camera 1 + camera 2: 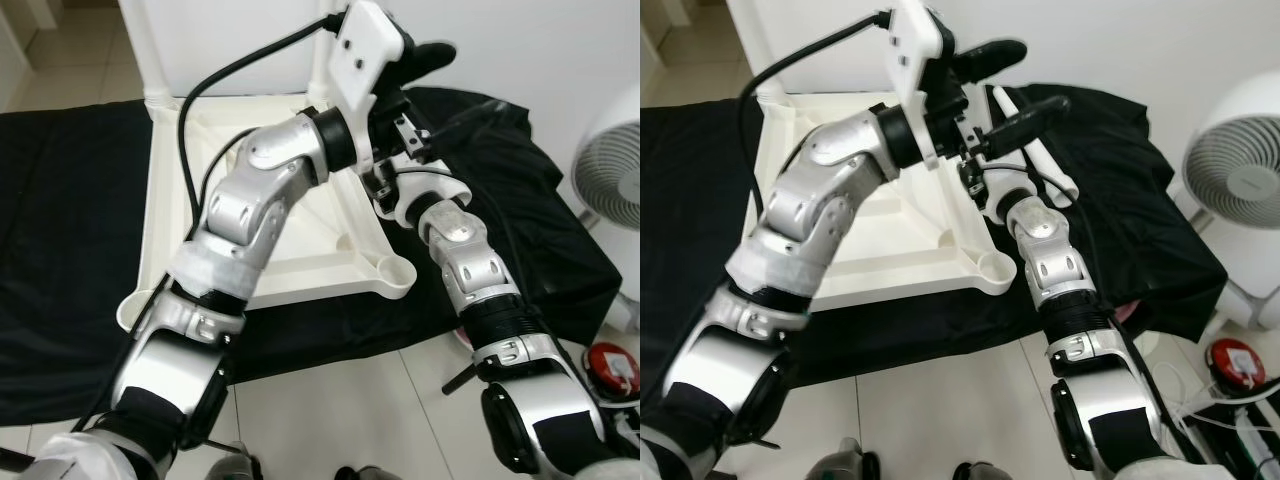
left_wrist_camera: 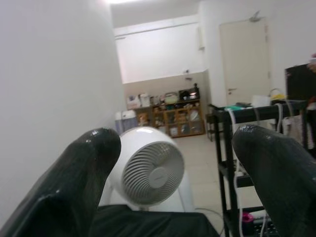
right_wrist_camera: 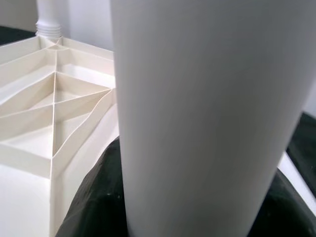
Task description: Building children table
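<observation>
- White plastic tabletop [image 1: 300, 240] lies upside down on a black cloth [image 1: 70, 250] spread over a table, ribbed underside up, with leg sockets at its corners; two legs [image 1: 140, 50] already stand upright in the far-left and far-right sockets.
- Another white table leg [image 3: 207, 113] sits in the right pincer [image 1: 985, 150], whose black fingers appear clamped around it (the wrist camera sees the tube close up, with the tabletop's ribs behind).
- Judging by the head views, this leg's long axis stands roughly upright by the tabletop's right edge, so the right arm is the nearer one for seating it.
- A further loose leg [image 1: 1035, 155] lies flat on the cloth just right of the tabletop.
- Left pincer [image 2: 168, 163] hangs above the far-right corner, fingers spread wide and holding nothing, aimed out at a white fan [image 1: 610, 170].
</observation>
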You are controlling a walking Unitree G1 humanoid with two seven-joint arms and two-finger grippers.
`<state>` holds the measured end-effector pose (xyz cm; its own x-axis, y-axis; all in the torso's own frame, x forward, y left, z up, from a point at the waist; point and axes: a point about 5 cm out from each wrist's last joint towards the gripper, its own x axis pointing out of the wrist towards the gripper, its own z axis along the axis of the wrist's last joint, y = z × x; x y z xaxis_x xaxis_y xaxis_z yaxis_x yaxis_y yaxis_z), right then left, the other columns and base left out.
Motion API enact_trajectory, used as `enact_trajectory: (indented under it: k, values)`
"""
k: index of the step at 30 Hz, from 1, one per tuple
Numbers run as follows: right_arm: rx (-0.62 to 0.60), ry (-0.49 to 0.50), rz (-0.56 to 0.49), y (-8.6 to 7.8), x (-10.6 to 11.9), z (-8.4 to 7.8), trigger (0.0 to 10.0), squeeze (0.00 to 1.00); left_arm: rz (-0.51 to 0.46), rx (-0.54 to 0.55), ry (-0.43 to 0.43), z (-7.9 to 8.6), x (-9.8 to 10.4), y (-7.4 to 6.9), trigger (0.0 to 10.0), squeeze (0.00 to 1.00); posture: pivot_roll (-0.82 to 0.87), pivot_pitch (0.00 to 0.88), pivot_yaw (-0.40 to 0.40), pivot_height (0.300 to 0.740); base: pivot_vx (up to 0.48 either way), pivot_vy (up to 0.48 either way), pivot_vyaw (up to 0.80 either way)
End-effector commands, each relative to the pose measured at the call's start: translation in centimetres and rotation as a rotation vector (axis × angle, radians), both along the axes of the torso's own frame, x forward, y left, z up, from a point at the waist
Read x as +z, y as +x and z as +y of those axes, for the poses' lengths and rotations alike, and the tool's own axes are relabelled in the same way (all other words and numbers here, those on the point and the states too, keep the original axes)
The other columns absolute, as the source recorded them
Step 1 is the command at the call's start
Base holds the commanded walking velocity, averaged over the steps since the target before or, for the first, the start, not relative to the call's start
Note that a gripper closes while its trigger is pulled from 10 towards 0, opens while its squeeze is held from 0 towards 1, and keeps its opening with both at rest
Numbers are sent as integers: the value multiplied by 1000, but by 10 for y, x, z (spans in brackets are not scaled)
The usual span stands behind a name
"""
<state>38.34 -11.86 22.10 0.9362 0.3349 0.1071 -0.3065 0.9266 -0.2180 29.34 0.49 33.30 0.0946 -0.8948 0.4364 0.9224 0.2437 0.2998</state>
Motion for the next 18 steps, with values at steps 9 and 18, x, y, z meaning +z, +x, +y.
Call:
enact_trajectory:
  k: [9,18]
  values:
    - [-59,363,55,1,-3,-10,10000,0,97,-49,-19,19,-15,-3,10000,0,38,16,-47,740,0,0,0]
    - [41,414,-99,-17,8,-6,10000,0,211,209,1,47,-54,26,10000,0,33,13,-43,740,0,0,0]
